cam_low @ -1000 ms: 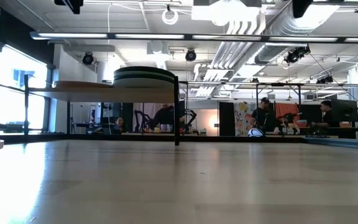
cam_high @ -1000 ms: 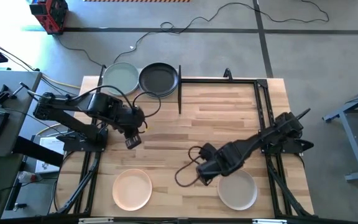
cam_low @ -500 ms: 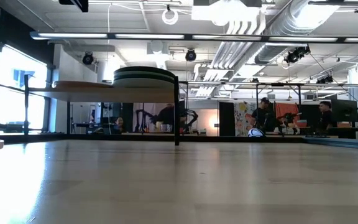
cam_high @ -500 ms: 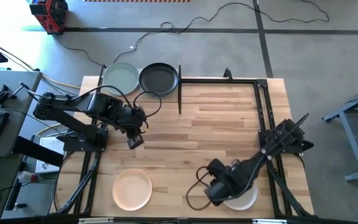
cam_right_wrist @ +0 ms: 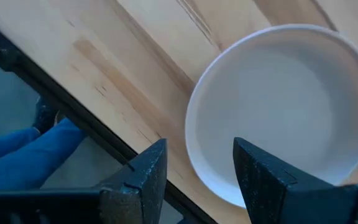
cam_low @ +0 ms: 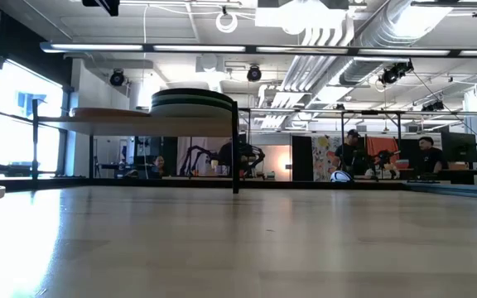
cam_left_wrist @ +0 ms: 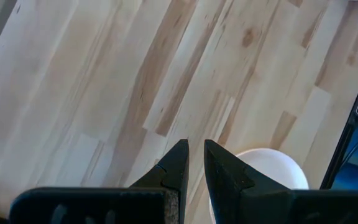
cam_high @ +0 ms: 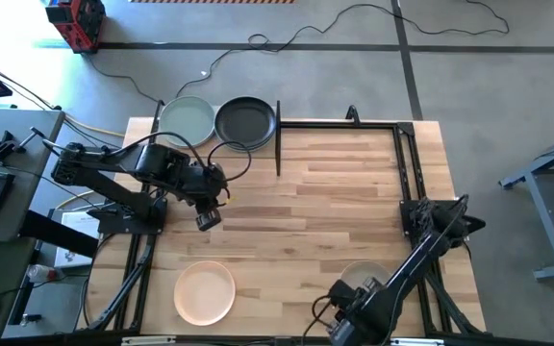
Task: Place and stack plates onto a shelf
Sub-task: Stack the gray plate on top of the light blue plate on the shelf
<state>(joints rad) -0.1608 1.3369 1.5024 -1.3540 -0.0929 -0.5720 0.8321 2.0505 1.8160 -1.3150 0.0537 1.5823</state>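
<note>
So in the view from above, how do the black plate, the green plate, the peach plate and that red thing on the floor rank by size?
1. Black plate, green plate and peach plate: alike, no ranking.
2. Red object: smaller, partly cut off.

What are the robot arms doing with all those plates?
They are putting plates onto a small shelf. Two stacks sit there, a green plate topping one and a black plate the other. The right hand is open above the rim of a white plate near the table's front edge, holding nothing. The left hand waits above the table, nearly shut. A peach plate lies untouched.
</note>
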